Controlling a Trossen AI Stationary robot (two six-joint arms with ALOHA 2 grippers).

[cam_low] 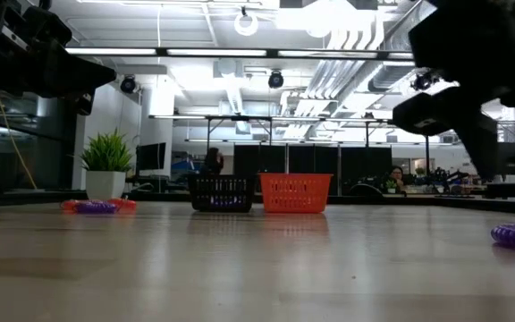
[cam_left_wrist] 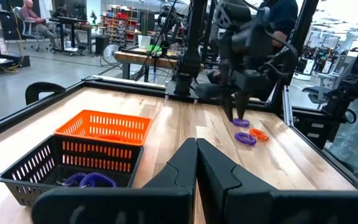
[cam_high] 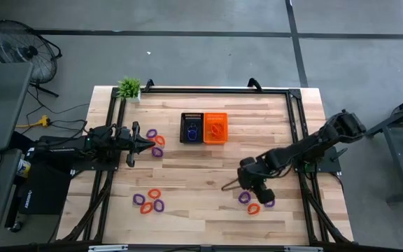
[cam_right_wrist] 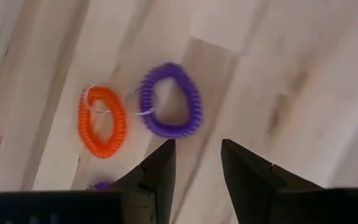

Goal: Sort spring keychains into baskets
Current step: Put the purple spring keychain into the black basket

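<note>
The black basket (cam_high: 192, 128) and the orange basket (cam_high: 215, 128) stand side by side at the table's far middle. Purple keychains (cam_left_wrist: 89, 180) lie in the black one, an orange-red one (cam_high: 216, 129) in the orange one. My right gripper (cam_right_wrist: 197, 152) is open and hovers over a purple keychain (cam_right_wrist: 169, 99) and an orange-red keychain (cam_right_wrist: 102, 121) lying flat on the table's right near part. My left gripper (cam_left_wrist: 196, 155) is shut and empty, level at the left, beside four keychains (cam_high: 157, 142).
Another cluster of purple and orange-red keychains (cam_high: 149, 201) lies on the near left part of the table. A small green potted plant (cam_high: 129, 88) stands at the far left corner. Dark frame rails (cam_high: 296, 133) run along the table's sides. People sit in the room beyond.
</note>
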